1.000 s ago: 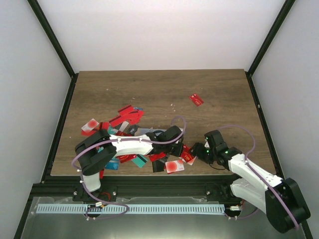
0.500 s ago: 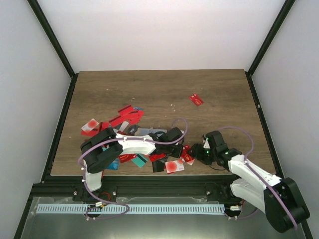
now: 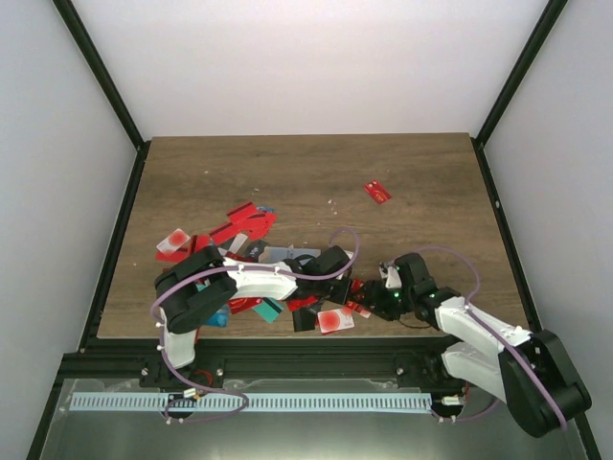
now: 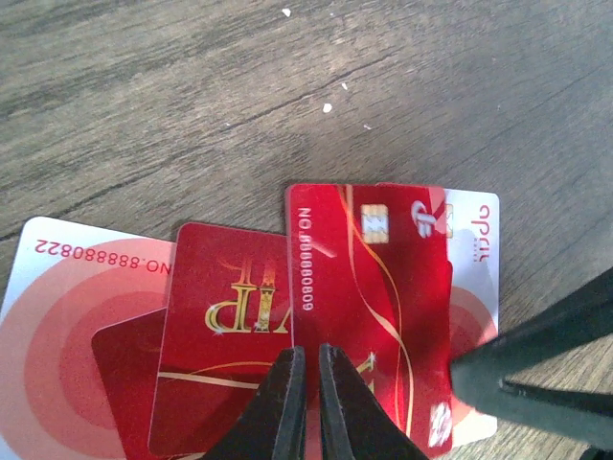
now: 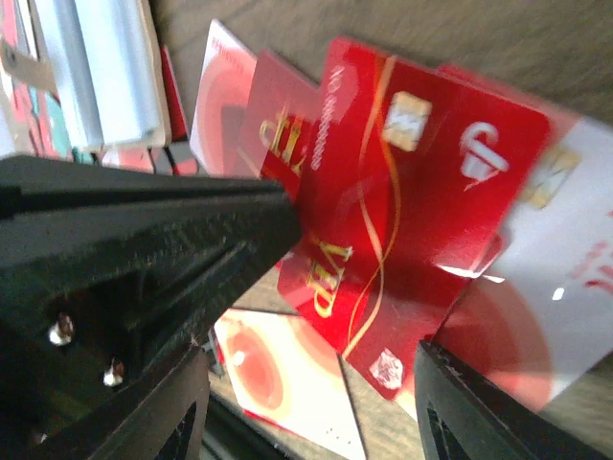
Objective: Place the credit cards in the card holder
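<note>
My left gripper (image 4: 312,353) is shut on the left edge of a red credit card with a gold chip (image 4: 369,287). That card lies tilted over a red VIP card (image 4: 225,326) and white-and-red cards (image 4: 67,316). My right gripper (image 5: 306,402) is open, its fingers either side of the chip card's (image 5: 412,182) free end. In the top view both grippers, left (image 3: 350,287) and right (image 3: 378,295), meet near the table's front edge. The card holder (image 5: 105,77) shows light blue panels behind the left gripper (image 5: 144,249), and it looks pale grey (image 3: 284,255) from above.
Several more cards, red (image 3: 239,225), teal (image 3: 270,309) and black, lie scattered left of the grippers. One white-and-red card (image 3: 335,320) lies close to the front edge. A lone red card (image 3: 377,192) rests far back on the right.
My right gripper has slid left until it reaches the card held by the left gripper. The left gripper's jaws have closed fully and the arm has barely moved.
</note>
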